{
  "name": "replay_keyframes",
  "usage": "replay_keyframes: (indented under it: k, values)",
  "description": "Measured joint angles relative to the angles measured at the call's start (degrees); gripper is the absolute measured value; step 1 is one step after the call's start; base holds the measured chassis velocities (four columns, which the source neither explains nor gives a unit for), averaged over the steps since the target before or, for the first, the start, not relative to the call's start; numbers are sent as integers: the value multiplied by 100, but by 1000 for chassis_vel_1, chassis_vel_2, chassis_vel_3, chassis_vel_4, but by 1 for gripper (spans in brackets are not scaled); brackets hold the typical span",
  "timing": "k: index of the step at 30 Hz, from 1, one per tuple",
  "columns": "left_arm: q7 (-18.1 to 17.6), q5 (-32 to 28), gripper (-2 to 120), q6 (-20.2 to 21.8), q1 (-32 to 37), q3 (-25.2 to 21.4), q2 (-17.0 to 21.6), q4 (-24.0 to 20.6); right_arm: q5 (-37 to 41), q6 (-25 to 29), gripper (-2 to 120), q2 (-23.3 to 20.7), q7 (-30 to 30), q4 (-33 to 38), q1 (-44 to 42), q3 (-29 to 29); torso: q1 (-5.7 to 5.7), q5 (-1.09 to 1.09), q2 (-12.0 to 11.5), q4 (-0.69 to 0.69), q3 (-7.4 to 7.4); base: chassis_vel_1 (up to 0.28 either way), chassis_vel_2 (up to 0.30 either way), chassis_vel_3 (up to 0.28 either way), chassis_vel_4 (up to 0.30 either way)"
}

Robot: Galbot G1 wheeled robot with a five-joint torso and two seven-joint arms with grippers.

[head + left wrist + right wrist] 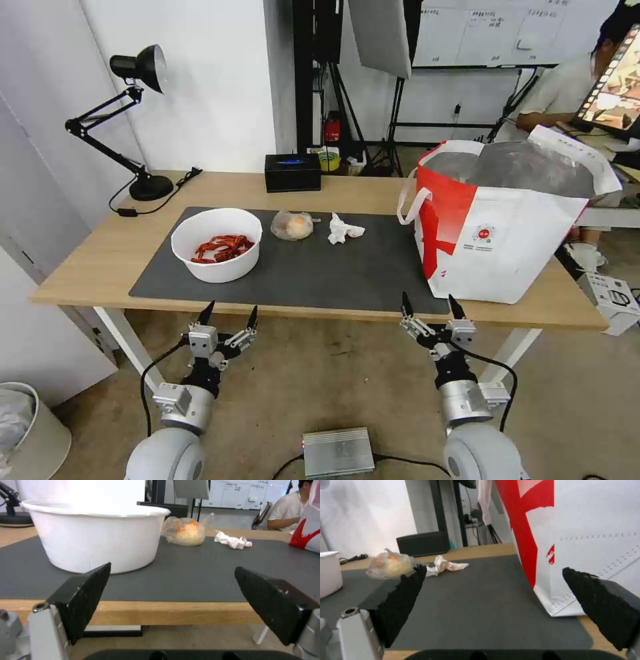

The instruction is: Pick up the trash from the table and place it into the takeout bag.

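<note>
Start of pickup: both claws, left gripper (pixel 231 313) and right gripper (pixel 431 304), wide and empty in front of the table's (pixel 87 257) near edge; bowl (pixel 217 244), food bag (pixel 292 225), tissue (pixel 344 230) untouched on the mat (pixel 320 273); next move likely a reach toward one for the takeout bag (pixel 507 233).

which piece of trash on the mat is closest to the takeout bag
The crumpled white tissue. It lies nearest the takeout bag; the small clear bag of yellowish food sits farther off, and the white bowl of crayfish shells is farthest.

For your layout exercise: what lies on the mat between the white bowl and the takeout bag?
In the head view, the small clear bag of yellowish food and crumpled tissue lie between white bowl and takeout bag.
</note>
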Motion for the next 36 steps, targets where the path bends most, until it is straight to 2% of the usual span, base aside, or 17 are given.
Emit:
replay_keyframes:
  k: [14,21,29,36]
  values:
    - [29,-13,100,0,-11,12,25,31,188,-16,100,-113,-7,33,77,104,0,0,0,0,0,0,0,0,0]
    - [38,-12,100,0,3,3,48,1,235,-42,100,-217,-159,83,240,-41,0,0,0,-1,0,0,0,0,0]
    - [138,6,100,2,86,-19,43,-42,269,-369,100,-338,-185,91,863,-400,0,0,0,0,0,0,0,0,0]
    - [166,17,100,57,75,90,78,-125,485,-1041,100,-382,78,17,1548,-651,0,1,0,0,1,0,0,0,0]
